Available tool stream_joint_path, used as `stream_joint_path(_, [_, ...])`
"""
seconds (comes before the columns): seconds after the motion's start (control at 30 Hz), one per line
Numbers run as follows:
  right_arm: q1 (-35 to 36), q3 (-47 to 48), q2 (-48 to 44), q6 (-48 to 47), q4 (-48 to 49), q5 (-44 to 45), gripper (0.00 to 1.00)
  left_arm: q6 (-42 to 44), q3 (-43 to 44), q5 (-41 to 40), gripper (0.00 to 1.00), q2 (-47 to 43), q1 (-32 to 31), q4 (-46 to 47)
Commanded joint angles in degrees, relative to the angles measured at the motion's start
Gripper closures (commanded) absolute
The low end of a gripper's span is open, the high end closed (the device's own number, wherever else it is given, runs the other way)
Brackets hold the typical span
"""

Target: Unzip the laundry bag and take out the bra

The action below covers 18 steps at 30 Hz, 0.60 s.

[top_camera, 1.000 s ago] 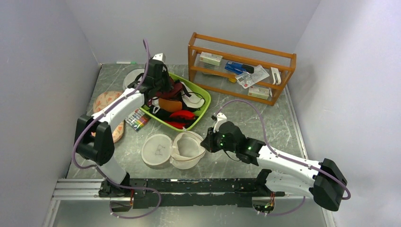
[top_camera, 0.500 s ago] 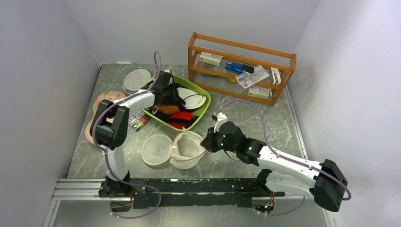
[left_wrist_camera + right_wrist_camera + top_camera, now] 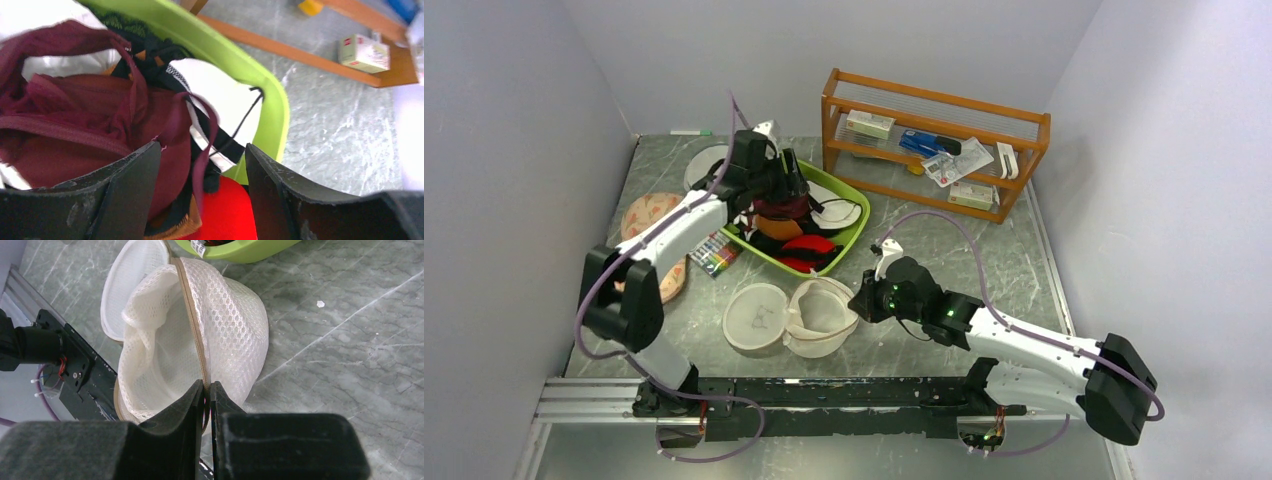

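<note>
The bag (image 3: 822,318) lies unzipped on the bench (image 3: 944,270) near the arm bases, its lid (image 3: 757,318) flipped flat to one side and its mesh bowl showing nothing inside. The bra (image 3: 75,135) is out of it, heaped on other garments in the green tray (image 3: 260,85) further back. Both steps therefore look done, and what seems left is only for the arms to draw clear. The left claw (image 3: 200,150) hangs over the tray with its jaws spread; a maroon strap passes between them but is not squeezed. The right claw (image 3: 206,387) is pressed together, pinching the tan zip edge of the bag. Counted: one bag, one bra, one tray, one wooden rack (image 3: 934,150), two claws.
</note>
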Motion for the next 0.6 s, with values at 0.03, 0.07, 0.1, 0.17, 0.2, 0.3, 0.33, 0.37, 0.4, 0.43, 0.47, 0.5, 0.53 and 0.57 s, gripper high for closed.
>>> stream_joint_path(0.03, [0.4, 0.8, 0.2, -0.4, 0.6, 1.8, 0.9, 3.6, -1.4, 2.2, 0.25, -7.1, 0.4, -3.9])
stream_joint_path(0.07, [0.5, 0.8, 0.2, -0.4, 0.5, 1.9, 0.9, 4.1, -1.7, 2.7, 0.22, -8.2, 0.4, -4.4])
stream_joint_path(0.1, [0.4, 0.6, 0.1, -0.3, 0.6, 2.0, 0.9, 4.6, -1.9, 3.2, 0.19, -9.4, 0.4, -5.0])
stream_joint_path(0.17, [0.4, 0.7, 0.0, -0.1, 0.4, 2.4, 0.9, 5.7, -2.5, 3.6, 0.09, -12.2, 0.4, -6.6])
stream_joint_path(0.2, [0.4, 0.8, 0.0, -0.1, 0.2, 2.6, 0.9, 6.2, -2.9, 3.6, 0.08, -13.7, 0.4, -7.5])
stream_joint_path(0.3, [0.4, 1.6, 0.2, -0.3, -0.5, 3.1, 0.9, 7.5, -5.6, 3.3, 0.04, -19.2, 0.3, -9.5])
stream_joint_path(0.33, [0.4, 1.6, 0.2, -0.4, -0.5, 3.3, 0.9, 7.9, -6.7, 3.3, 0.04, -21.2, 0.4, -9.9])
stream_joint_path(0.37, [0.4, 1.6, 0.2, -0.4, -0.6, 3.6, 0.9, 8.1, -7.7, 3.3, 0.04, -23.2, 0.3, -10.8])
stream_joint_path(0.4, [0.4, 1.8, 0.3, -0.3, -0.8, 3.8, 0.9, 8.1, -8.7, 3.2, 0.04, -25.0, 0.4, -12.1])
stream_joint_path(0.43, [0.4, 2.1, 0.3, -0.4, -1.0, 4.2, 0.9, 8.1, -9.7, 3.3, 0.03, -27.1, 0.3, -12.9])
stream_joint_path(0.47, [0.4, 2.2, 0.3, -0.4, -1.2, 4.7, 0.9, 8.0, -11.0, 3.3, 0.03, -29.0, 0.3, -13.8])
stream_joint_path(0.5, [0.4, 2.3, 0.2, -0.5, -1.3, 5.3, 0.9, 7.7, -12.3, 3.5, 0.03, -31.1, 0.3, -14.4])
stream_joint_path(0.53, [0.4, 2.2, 0.0, -0.4, -1.3, 5.9, 0.9, 7.1, -13.6, 3.7, 0.03, -33.2, 0.3, -15.1])
stream_joint_path(0.57, [0.3, 2.2, -0.2, -0.3, -1.4, 6.4, 0.9, 6.2, -15.3, 4.2, 0.03, -35.0, 0.4, -15.8])
